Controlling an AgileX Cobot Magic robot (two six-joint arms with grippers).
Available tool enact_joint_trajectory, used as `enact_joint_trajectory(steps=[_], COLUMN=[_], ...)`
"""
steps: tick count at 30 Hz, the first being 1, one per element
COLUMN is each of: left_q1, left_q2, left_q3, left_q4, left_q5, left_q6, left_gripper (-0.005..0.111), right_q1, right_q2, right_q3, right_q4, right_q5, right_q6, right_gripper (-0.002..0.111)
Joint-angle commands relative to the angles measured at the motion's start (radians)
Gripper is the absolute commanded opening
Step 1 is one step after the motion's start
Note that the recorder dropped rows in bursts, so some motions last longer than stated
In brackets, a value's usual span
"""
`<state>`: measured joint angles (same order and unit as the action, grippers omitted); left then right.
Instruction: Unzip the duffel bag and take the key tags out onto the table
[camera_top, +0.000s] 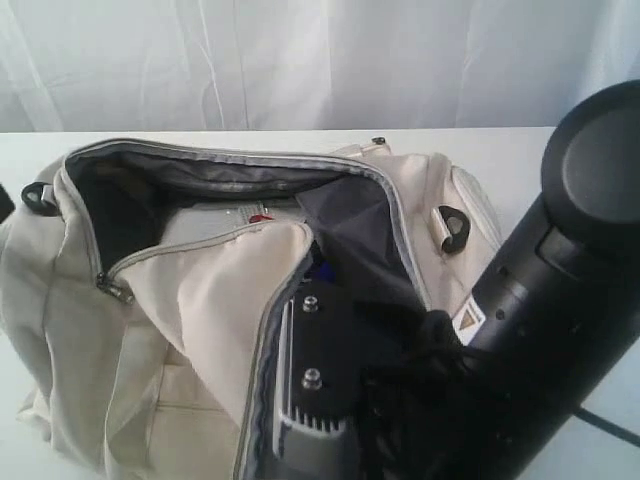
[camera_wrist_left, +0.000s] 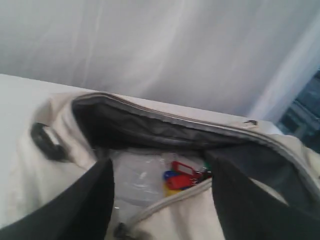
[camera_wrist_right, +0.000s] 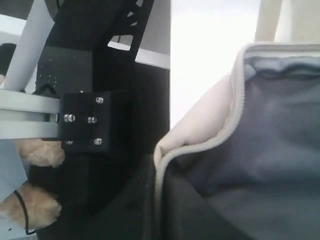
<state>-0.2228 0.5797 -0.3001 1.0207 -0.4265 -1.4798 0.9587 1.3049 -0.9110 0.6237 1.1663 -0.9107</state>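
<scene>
The cream duffel bag (camera_top: 200, 330) lies unzipped on the white table (camera_top: 510, 150), its grey lining showing and the red, blue and yellow key tags (camera_wrist_left: 181, 176) inside. A pale curtain (camera_top: 300, 60) hangs behind. The arm's warning sticker (camera_top: 467, 322) is unreadable. The left gripper (camera_wrist_left: 162, 200) is part open and empty over the opening. The right gripper, itself hidden, is closed.

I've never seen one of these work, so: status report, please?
Left pincer open above the duffel bag, right pincer shut at its rim. Bag unzipped, key tags inside. Right arm crowds the opening.
</scene>
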Motion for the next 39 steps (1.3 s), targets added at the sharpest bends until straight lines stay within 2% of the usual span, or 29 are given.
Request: enact_joint_trajectory(steps=[1,7,11,16,20,24,27,32,36,39], left_q1=[0.001,0.001,0.001,-0.023,-0.114,-0.220,-0.270,-0.326,-0.342,-0.349], left_q2=[0.135,0.366,0.446,0.530,0.610,0.713,0.772,0.830,0.846,0.866], left_q3=[-0.003,-0.003,-0.010,-0.096,-0.196,-0.300,-0.346,-0.386,-0.390,-0.390], left_q4=[0.050,0.112,0.134,0.266,0.288,0.408,0.437,0.484,0.497,0.482], left_q5=[-0.261,-0.524,-0.620,-0.624,-0.580,-0.496,-0.486,-0.410,-0.357,-0.357], left_q6=[-0.094,-0.154,-0.170,-0.233,-0.252,-0.345,-0.374,-0.402,-0.408,-0.408], left_gripper=[0.061,0.061,0.061,0.061,0.061,0.061,0.061,0.061,0.061,0.055], right_q1=[0.023,0.023,0.023,0.023,0.023,0.023,0.023,0.023,0.023,0.023], right_q2=[-0.012,-0.010,-0.010,-0.010,-0.010,-0.010,-0.010,-0.010,-0.010,-0.010], right_q3=[0.032,0.043,0.043,0.043,0.043,0.043,0.043,0.043,0.043,0.043], right_q4=[0.028,0.028,0.028,0.028,0.028,0.028,0.028,0.028,0.028,0.028], right_q5=[0.055,0.055,0.031,0.033,0.032,0.032,0.032,0.032,0.032,0.032], right_q6=[0.029,0.029,0.027,0.025,0.025,0.025,0.025,0.025,0.025,0.025], right_gripper=[0.000,0.000,0.000,0.000,0.000,0.000,0.000,0.000,0.000,0.000])
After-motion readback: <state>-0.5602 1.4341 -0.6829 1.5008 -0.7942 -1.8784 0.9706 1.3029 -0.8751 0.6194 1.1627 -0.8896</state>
